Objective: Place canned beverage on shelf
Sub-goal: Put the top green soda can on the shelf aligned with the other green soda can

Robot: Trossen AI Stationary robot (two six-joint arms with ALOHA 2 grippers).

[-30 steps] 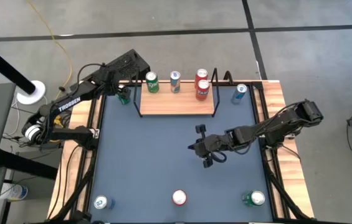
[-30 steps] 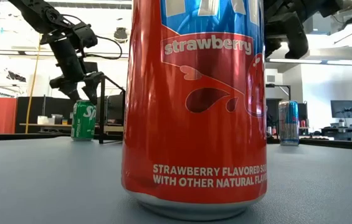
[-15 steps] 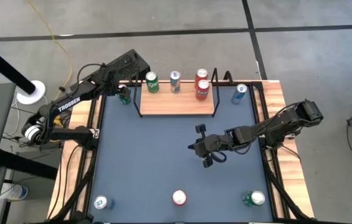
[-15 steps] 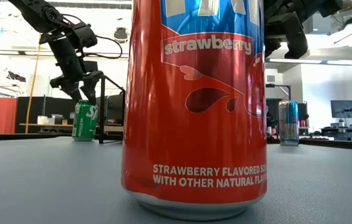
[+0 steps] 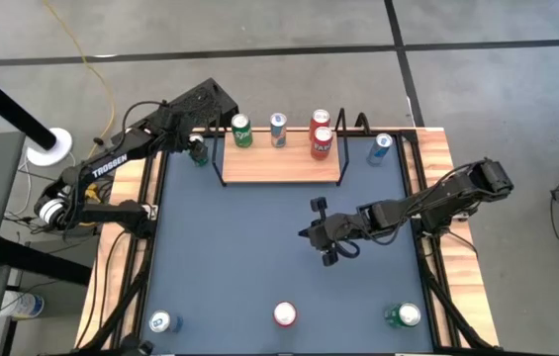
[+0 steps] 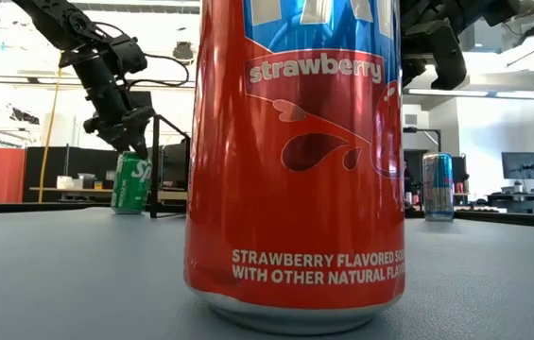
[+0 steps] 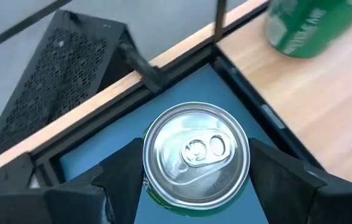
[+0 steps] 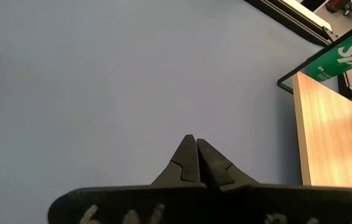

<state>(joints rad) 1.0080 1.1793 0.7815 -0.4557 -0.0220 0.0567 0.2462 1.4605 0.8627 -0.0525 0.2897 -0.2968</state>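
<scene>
A green can (image 5: pixel 197 151) stands on the dark table top at the far left corner, just left of the shelf (image 5: pixel 281 168), a light-wood board with black wire ends. My left gripper (image 5: pixel 196 146) is down over it, and the can's silver top (image 7: pixel 195 152) shows between its fingers. In the low view the can (image 6: pixel 131 183) leans a little under the gripper (image 6: pixel 123 142). The shelf bears a green can (image 5: pixel 242 131), a blue-and-silver can (image 5: pixel 278 129) and two red cans (image 5: pixel 322 133). My right gripper (image 5: pixel 325 240) is shut and empty above the table's middle. My left gripper holds the green can by its upper rim, pinched between the two fingers (image 7: pixel 123 171), one on each side of the top (image 7: pixel 157 186). The fingers come from above, pointing down. The can's base is on the table and it tilts slightly.
A blue can (image 5: pixel 381 148) stands right of the shelf. Along the near edge stand a blue can (image 5: pixel 163 322), a red strawberry can (image 5: pixel 285 314), which fills the low view (image 6: pixel 295 161), and a green can (image 5: pixel 405 315). The table's raised wood edge (image 5: pixel 156 188) runs beside the left gripper.
My left gripper has closed on the green can's top. The can has shifted a little toward the shelf and now leans slightly; its base stays on the table.
</scene>
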